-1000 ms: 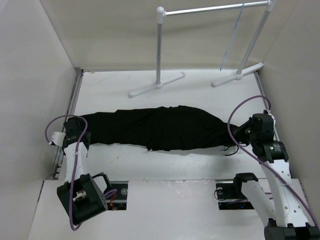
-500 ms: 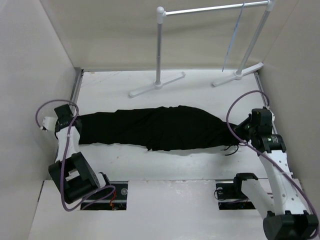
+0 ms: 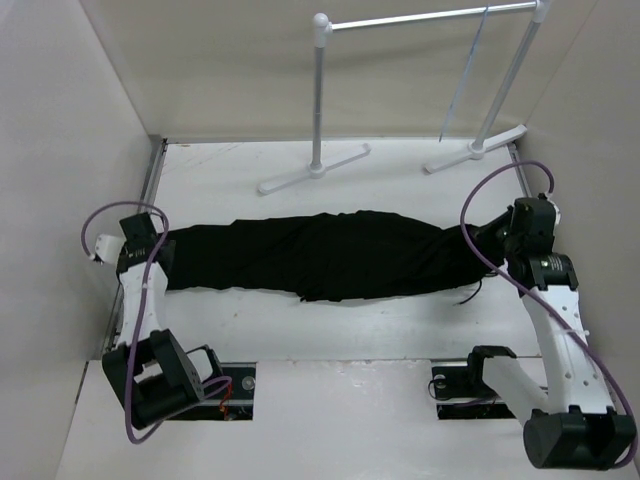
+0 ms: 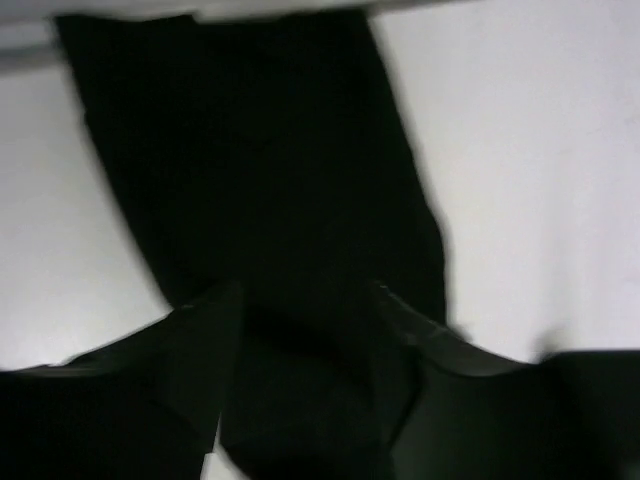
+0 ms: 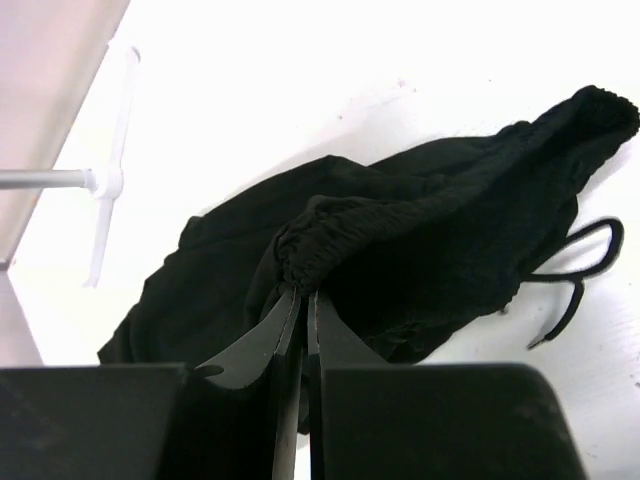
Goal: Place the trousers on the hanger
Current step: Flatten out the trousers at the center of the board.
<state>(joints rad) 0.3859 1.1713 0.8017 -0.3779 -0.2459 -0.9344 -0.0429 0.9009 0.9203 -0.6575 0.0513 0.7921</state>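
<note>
Two ends of the trousers (image 3: 320, 255) stretch across your table (image 3: 400, 320) in the top view, left gripper (image 3: 160, 250) at one, right gripper (image 3: 487, 245) at the other; the hanger (image 3: 466, 72) hangs on the rack (image 3: 400, 20). Left wrist, blurred: you see fingers (image 4: 205, 345) spread wide, cloth between, ungripped. Right wrist: jaws pinched tight on the waistband (image 5: 330, 240).

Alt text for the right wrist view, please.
The right gripper, jaws shut, pinches the gathered waistband of the black trousers lying crumpled on a white table. A drawstring loops out at right; a white rack foot stands at left.
</note>
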